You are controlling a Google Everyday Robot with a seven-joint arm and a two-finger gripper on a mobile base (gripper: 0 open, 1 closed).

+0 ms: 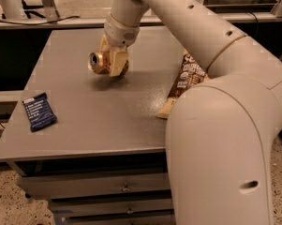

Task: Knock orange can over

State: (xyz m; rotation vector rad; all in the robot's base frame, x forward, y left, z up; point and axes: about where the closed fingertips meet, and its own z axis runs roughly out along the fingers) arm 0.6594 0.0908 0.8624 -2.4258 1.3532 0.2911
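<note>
The orange can is a small copper-orange can with a silver top. It is tipped on its side, its top facing left, at the middle back of the grey table. My gripper is right at the can, its pale fingers against the can's right side and partly hiding it. The can seems to sit just above or on the table surface, with a shadow beneath it.
A dark blue snack packet lies near the table's left front edge. A brown chip bag lies at the right, partly hidden by my arm, which fills the right foreground. Drawers sit under the table front.
</note>
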